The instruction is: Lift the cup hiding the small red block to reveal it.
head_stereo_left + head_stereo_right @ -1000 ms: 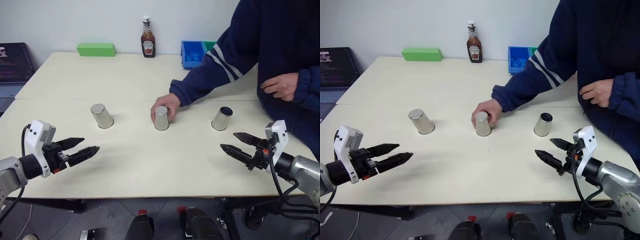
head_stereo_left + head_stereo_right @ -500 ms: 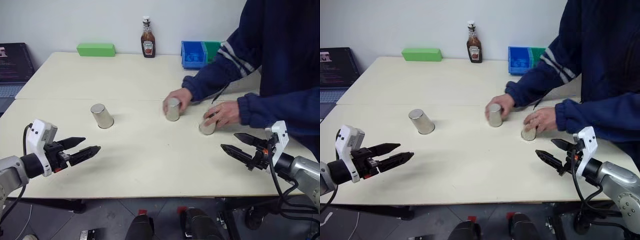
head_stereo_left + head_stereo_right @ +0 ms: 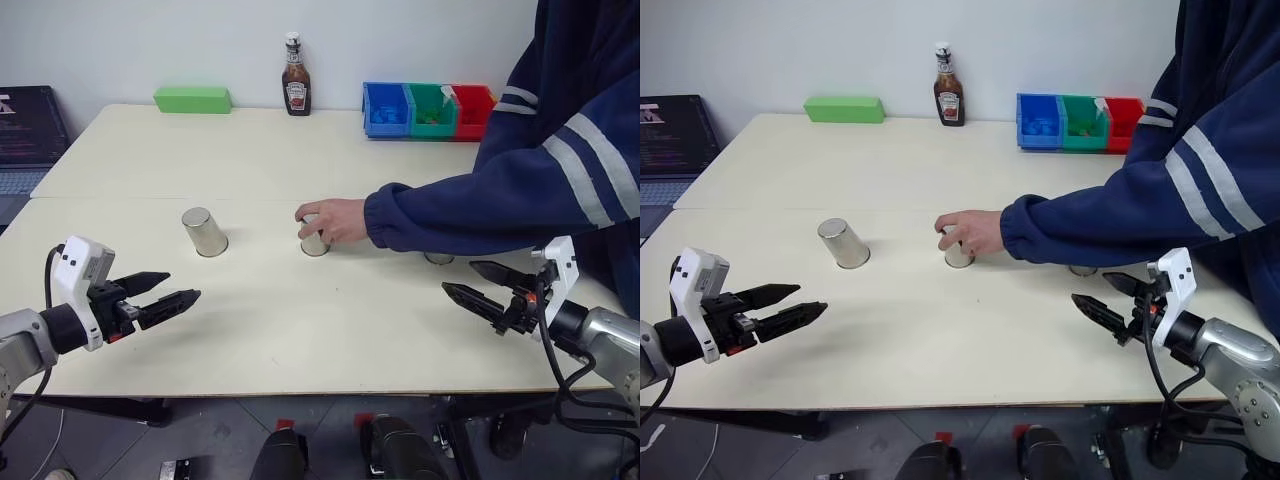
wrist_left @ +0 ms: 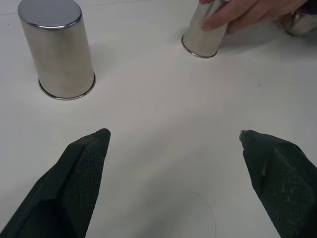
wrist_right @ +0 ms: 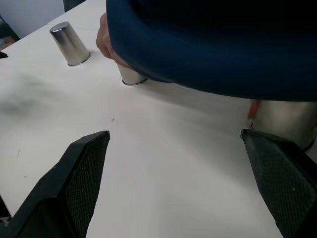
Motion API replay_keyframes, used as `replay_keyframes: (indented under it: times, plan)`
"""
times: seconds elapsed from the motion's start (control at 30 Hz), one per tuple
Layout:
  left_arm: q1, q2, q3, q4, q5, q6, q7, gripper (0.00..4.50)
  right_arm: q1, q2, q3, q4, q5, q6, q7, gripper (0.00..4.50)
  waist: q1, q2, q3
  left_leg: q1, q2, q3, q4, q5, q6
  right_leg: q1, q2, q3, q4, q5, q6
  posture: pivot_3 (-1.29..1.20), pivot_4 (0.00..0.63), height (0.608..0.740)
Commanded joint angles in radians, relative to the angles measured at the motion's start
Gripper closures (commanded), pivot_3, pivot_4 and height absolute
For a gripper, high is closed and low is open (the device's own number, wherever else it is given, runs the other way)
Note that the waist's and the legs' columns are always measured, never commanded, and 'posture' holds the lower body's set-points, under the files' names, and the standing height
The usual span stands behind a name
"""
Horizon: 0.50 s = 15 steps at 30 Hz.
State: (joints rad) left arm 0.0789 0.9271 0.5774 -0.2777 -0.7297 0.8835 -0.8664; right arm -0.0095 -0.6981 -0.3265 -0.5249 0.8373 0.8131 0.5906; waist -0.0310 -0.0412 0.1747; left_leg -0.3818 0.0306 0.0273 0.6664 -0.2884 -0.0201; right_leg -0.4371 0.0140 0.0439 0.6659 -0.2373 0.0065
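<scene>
The left gripper (image 3: 172,293), at the lower left of the head view, is spread wide and empty above the cream table (image 3: 250,320). At the lower right, the right gripper (image 3: 472,283) also gapes, gripping nothing. Of 3 upturned steel cups, 1 stands free at centre left (image 3: 204,232). A person's hand (image 3: 330,218) covers the middle cup (image 3: 314,244); the third cup (image 3: 438,258) peeks from under a navy sleeve (image 3: 480,205). Which cup hides the small red block cannot be told.
</scene>
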Motion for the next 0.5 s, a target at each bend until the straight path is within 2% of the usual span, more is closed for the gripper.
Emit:
replay_keyframes:
  times: [0.03,0.37,0.5]
  plan:
    - [0.004,0.017,0.028,-0.022,-0.005,-0.010,-0.008,0.04,-0.002,-0.009,-0.006,-0.013,-0.002,-0.021,0.015,0.00,0.000,0.000,0.000,0.000,0.000,0.000,0.000,0.000,0.000,0.000,0.000,0.000,0.000,0.000,0.000,0.00,0.150,0.740]
    - [-0.015,0.009,-0.008,-0.045,-0.019,-0.010,-0.014,0.04,0.010,-0.026,0.007,0.004,-0.071,-0.054,0.025,0.00,0.000,0.000,0.000,0.000,0.000,0.000,0.000,0.000,0.000,0.000,0.000,0.000,0.000,0.000,0.000,0.00,0.150,0.740]
    - [-0.078,-0.014,-0.081,-0.144,-0.072,0.005,0.000,0.04,-0.020,0.004,0.043,0.066,-0.192,-0.130,-0.036,0.00,0.001,-0.001,-0.001,0.000,0.000,0.000,0.001,0.000,0.000,0.001,0.000,0.000,0.000,0.000,0.000,0.00,0.150,0.740]
